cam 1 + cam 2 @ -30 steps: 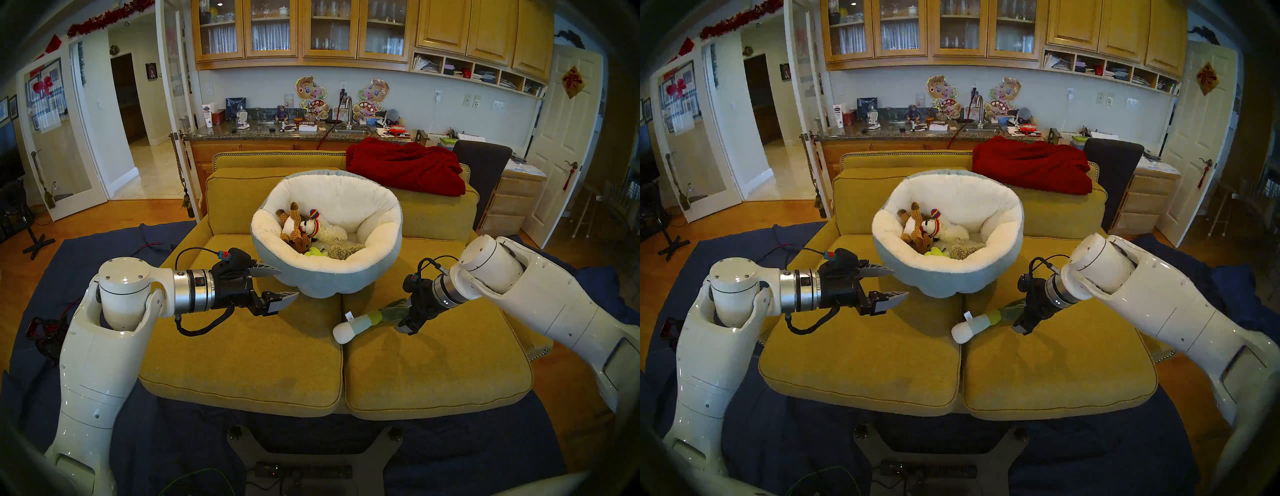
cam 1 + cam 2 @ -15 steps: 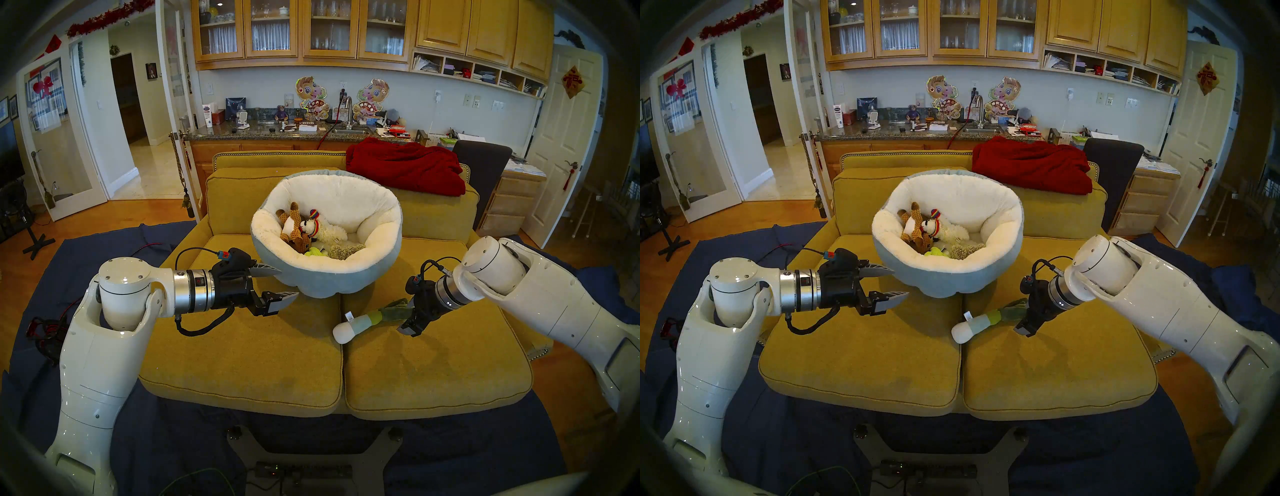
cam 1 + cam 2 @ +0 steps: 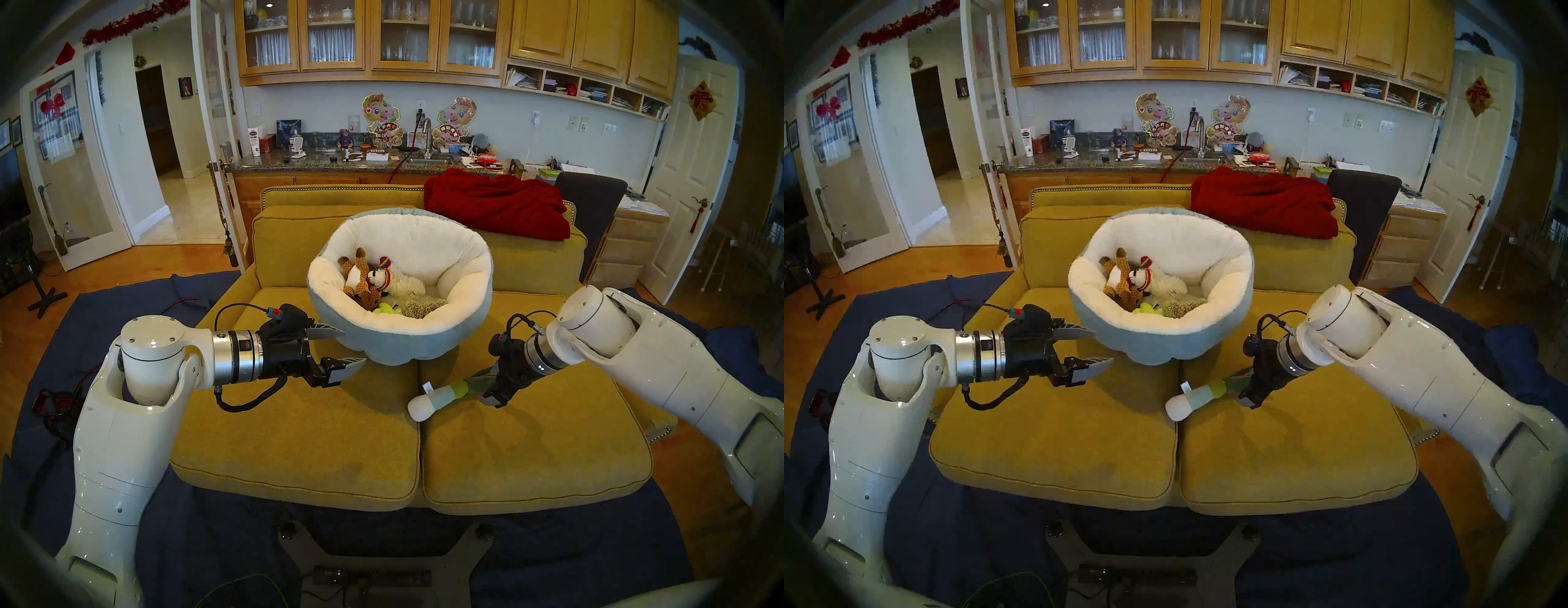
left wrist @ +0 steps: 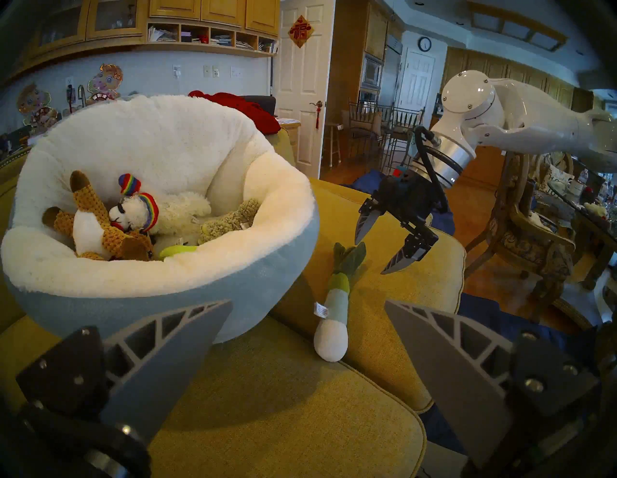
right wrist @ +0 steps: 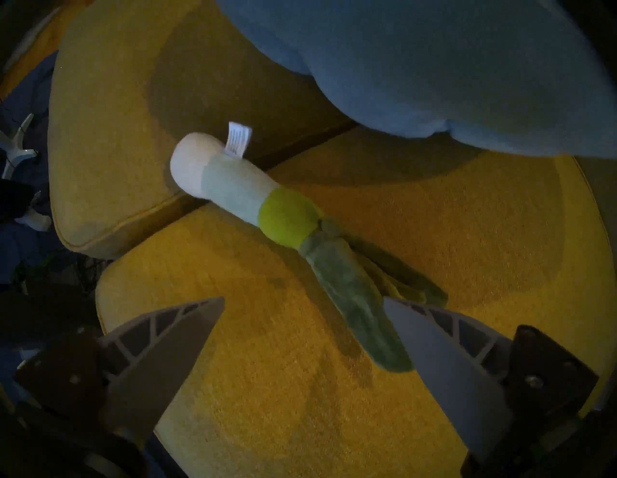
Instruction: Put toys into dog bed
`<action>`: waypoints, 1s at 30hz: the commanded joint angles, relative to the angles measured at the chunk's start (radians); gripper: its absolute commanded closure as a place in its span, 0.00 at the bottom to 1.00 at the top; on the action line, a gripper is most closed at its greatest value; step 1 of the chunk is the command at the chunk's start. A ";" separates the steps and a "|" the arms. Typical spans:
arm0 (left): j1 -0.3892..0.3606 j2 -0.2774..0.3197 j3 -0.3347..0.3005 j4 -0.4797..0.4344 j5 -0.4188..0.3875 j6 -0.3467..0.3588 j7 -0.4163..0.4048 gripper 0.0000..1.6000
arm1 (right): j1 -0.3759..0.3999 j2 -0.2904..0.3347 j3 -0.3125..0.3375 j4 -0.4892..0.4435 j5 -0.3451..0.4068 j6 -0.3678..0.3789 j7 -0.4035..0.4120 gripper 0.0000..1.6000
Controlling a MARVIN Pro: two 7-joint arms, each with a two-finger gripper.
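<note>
Head views, bed: the large round pale blue-grey dog bed with fluffy cream fleece lining [image 3: 399, 339] sits on the mustard-yellow sofa cushions [image 3: 297, 446]; 4 toys lie inside, the brown-tan plush reindeer [image 3: 360, 280], white plush lamb with rainbow hat [image 3: 394, 282], lime-green plush cactus [image 3: 386, 309] and grey-beige fuzzy plush animal [image 3: 418, 308].
Head views, last toy: the white-and-green plush leek [image 3: 437, 399] lies outside the bed, across the cushion seam.
Left wrist view: the left end effector [image 4: 307, 337] hangs empty, jaws wide apart, beside the bed's near wall. The right end effector [image 4: 380, 248] is also spread, above the leek's dark leaf end, not touching.
Right wrist view: the leek's leaves run diagonally toward 1 right fingertip [image 5: 404, 317]; the stalk is off-centre between the jaws.
Risk: closing here would likely catch only the floppy leaves, so the heavy white end could swing, slip free, or snag the bed's rim on the way in.
</note>
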 commanded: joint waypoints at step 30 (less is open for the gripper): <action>-0.026 -0.002 -0.013 -0.021 0.001 -0.001 -0.003 0.00 | -0.001 -0.103 -0.029 0.149 -0.048 -0.047 -0.044 0.82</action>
